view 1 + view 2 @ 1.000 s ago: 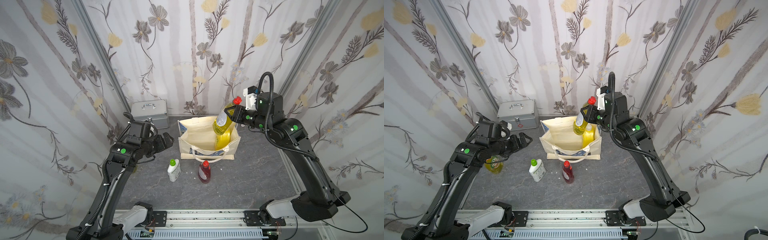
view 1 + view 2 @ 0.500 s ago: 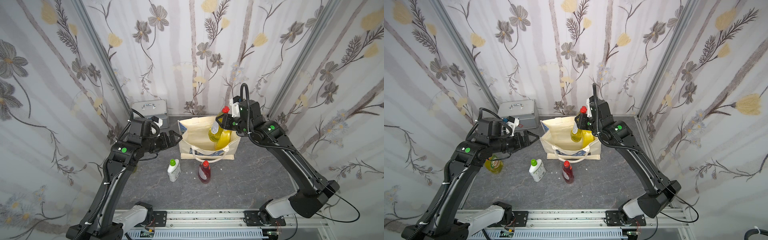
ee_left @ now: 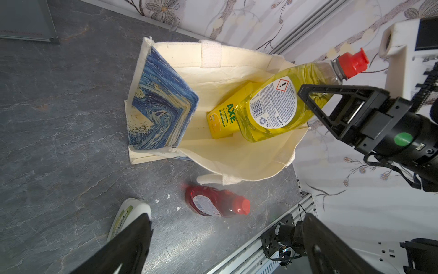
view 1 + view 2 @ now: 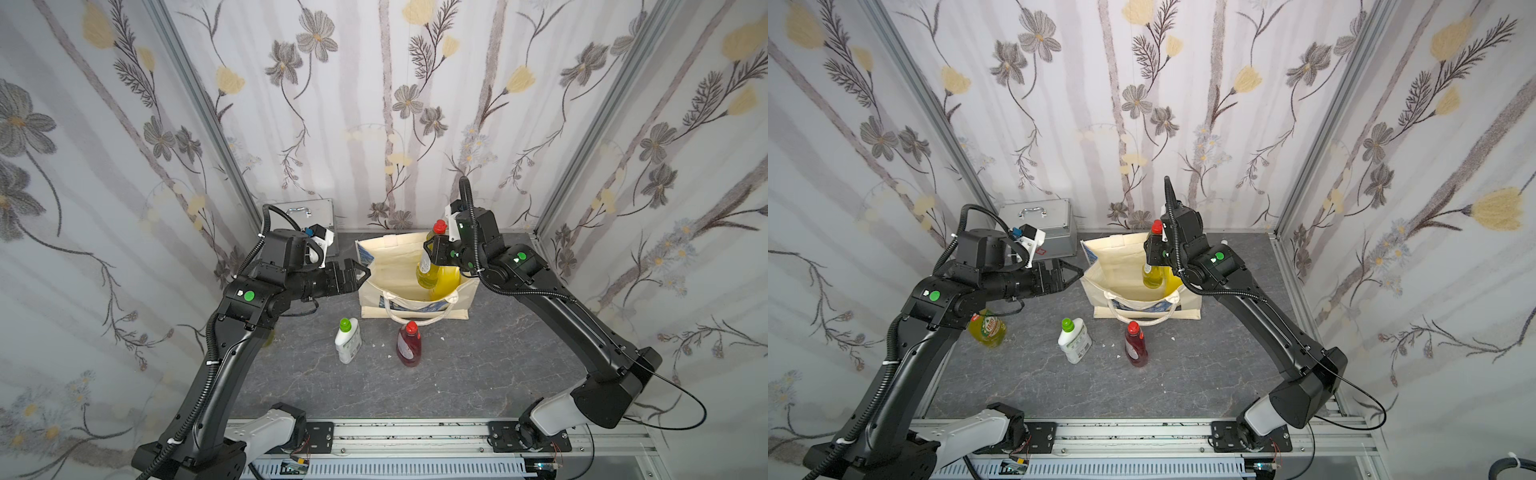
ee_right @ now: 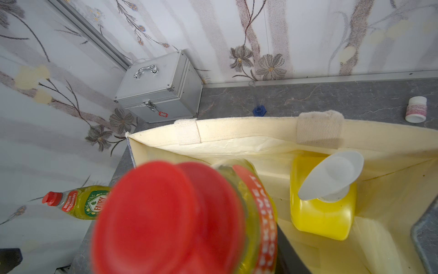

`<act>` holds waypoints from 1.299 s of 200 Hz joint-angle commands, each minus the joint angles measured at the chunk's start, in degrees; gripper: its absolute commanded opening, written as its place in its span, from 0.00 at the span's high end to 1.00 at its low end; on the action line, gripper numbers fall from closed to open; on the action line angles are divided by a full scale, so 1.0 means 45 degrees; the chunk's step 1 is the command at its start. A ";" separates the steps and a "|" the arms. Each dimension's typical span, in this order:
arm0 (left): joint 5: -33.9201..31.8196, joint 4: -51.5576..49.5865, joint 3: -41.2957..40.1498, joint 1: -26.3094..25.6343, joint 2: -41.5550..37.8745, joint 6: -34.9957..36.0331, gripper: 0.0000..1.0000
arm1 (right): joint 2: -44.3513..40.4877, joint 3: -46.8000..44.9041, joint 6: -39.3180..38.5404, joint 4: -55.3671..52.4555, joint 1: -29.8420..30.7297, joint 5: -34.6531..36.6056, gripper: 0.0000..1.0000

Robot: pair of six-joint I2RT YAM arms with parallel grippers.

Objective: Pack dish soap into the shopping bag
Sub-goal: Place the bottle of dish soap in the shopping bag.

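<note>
Bottles (image 4: 409,345) 5: 1 in bag (image 4: 395,257), right gripper (image 4: 433,250) clamps 1 bottle (image 4: 426,270); left gripper (image 4: 359,275) spread.

Grey stone-look tabletop (image 4: 478,374) — canvas tote (image 4: 390,266), silver case (image 4: 1038,224), white bottle (image 4: 348,343), red bottle (image 4: 409,347), yellow-green bottle (image 4: 988,328) — small white jar (image 5: 416,109)

The left arm stretches level toward the bench's middle, left end effector (image 4: 360,274) spread wide and empty. The right end effector (image 4: 434,250), angled downward, clamps a bottle (image 4: 427,270).
</note>
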 commanded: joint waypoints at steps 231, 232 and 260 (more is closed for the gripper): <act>-0.0720 -0.0474 0.0367 -0.0002 0.0211 0.0421 0.00 | 0.0708 -0.3871 -0.0090 0.6141 0.0903 0.2374 0.56; -0.0719 -0.0464 0.0370 0.0008 0.0226 0.0412 0.00 | 0.0710 -0.3892 -0.0105 0.6158 0.0903 0.2372 0.56; -0.0741 -0.0420 0.0444 0.0003 0.0260 0.0370 0.00 | 0.0771 -0.4333 -0.0256 0.6606 0.0885 0.2583 0.56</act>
